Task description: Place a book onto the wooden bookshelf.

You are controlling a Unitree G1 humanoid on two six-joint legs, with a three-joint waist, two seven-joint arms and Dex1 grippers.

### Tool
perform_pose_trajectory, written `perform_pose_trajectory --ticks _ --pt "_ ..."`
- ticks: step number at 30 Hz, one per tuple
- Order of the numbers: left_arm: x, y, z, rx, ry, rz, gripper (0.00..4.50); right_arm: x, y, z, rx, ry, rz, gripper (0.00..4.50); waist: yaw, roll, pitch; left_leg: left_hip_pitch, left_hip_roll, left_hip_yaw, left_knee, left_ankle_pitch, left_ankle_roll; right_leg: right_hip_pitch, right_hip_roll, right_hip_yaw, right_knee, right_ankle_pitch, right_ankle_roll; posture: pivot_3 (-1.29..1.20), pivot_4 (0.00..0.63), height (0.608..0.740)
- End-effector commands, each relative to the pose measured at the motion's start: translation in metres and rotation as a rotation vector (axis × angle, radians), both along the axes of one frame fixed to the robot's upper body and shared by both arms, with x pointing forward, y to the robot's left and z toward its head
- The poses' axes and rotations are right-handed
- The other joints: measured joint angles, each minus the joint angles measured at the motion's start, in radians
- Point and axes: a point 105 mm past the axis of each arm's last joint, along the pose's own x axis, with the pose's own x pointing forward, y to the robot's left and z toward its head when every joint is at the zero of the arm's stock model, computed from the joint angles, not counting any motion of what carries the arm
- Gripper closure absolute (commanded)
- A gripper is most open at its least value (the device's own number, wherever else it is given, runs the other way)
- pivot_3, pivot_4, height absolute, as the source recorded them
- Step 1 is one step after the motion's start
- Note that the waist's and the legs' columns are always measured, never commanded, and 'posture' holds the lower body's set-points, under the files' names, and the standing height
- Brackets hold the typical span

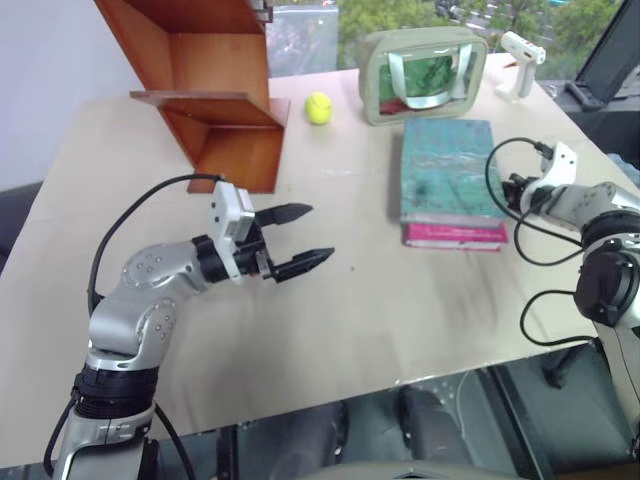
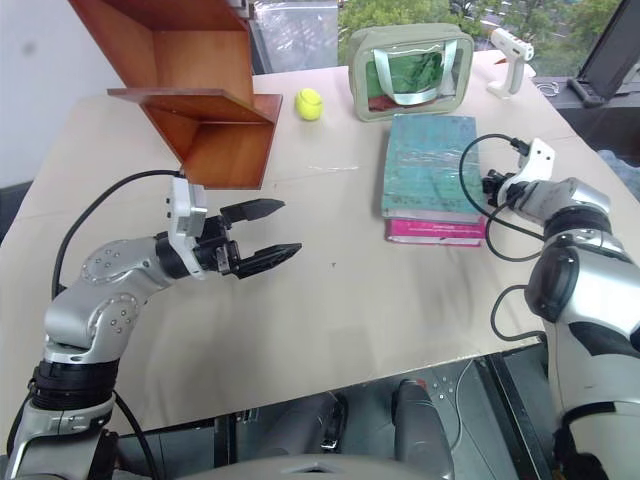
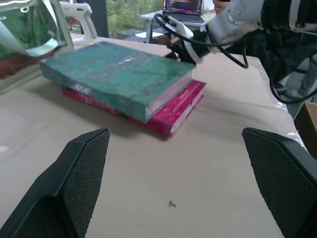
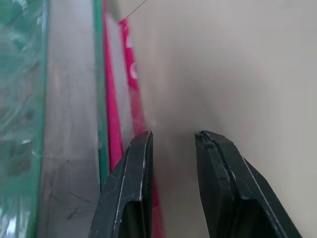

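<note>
2 books are lying stacked flat on the pale table (image 1: 330, 320): the book (image 1: 448, 170) with its mottled teal-green cover is resting on top of a smaller pink book (image 1: 455, 236), whose edge is peeking out along the near side. The stack is sitting toward the table's right half, well apart from the wooden bookshelf (image 1: 215, 95), which is standing at the far left with its slanted reddish-brown boards rising out of the picture.

Beside the bookshelf a yellow-green tennis ball (image 1: 318, 107) is resting, and just behind the books a clear zip pouch (image 1: 424, 72) with pale green trim is standing upright. Further right at the far edge, a white glue gun (image 1: 520, 58) is standing upright.

The left gripper (image 1: 295, 240) is hovering over bare table in front of the bookshelf, pointing level toward the stack, its 2 black fingers spread wide and holding nothing.

The right gripper (image 4: 173, 141) is sitting low at the right-hand edge of the stack — its fingers (image 4: 133, 173) are drawn narrow, only a slim gap between the tips, nothing between them. 1 finger is lying just beside the pink book's edge; whether it is touching, I cannot tell.
</note>
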Motion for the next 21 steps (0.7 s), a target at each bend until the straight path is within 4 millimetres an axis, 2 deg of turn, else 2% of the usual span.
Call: perform_pose_trajectory --ticks 1,11,15,18,21 --pt "-0.006 0.005 0.008 0.005 -0.037 0.009 0.0 -0.001 0.025 0.001 0.007 -0.004 0.159 3.12 -0.006 0.0 0.0 0.001 0.0 0.001 0.0 0.0 0.0 0.0 0.0 0.001 0.0 0.0 0.0 0.0 0.15 0.74" --pt "-0.007 0.009 0.007 0.015 -0.029 0.013 0.0 -0.014 0.067 -0.008 0.08 0.043 0.403 3.12 -0.026 0.0 0.0 0.003 0.002 0.004 0.002 0.0 0.0 -0.001 0.003 0.005 0.007 0.0 0.0 0.0 0.15 0.74" --pt "-0.006 0.009 0.006 0.017 -0.026 0.013 0.0 -0.024 0.068 -0.003 0.067 0.066 0.491 3.12 -0.023 0.0 0.0 0.004 0.002 0.005 0.003 0.0 0.0 -0.001 0.003 0.006 0.01 0.0 0.0 0.0 0.15 0.74" --pt "-0.002 0.01 0.005 0.015 -0.023 0.018 0.0 -0.048 0.061 0.009 -0.063 0.022 0.616 3.12 -0.007 0.0 0.0 0.003 0.002 0.004 0.003 0.0 0.0 -0.002 0.002 0.006 0.01 0.0 0.0 0.0 0.15 0.74" --pt "0.0 0.011 0.004 0.014 -0.022 0.021 0.0 -0.091 0.073 0.027 -0.176 -0.06 0.777 3.12 0.011 0.002 -0.001 -0.001 0.001 0.001 0.004 0.0 0.0 -0.005 0.001 0.001 0.01 0.0 0.0 0.0 0.15 0.74"
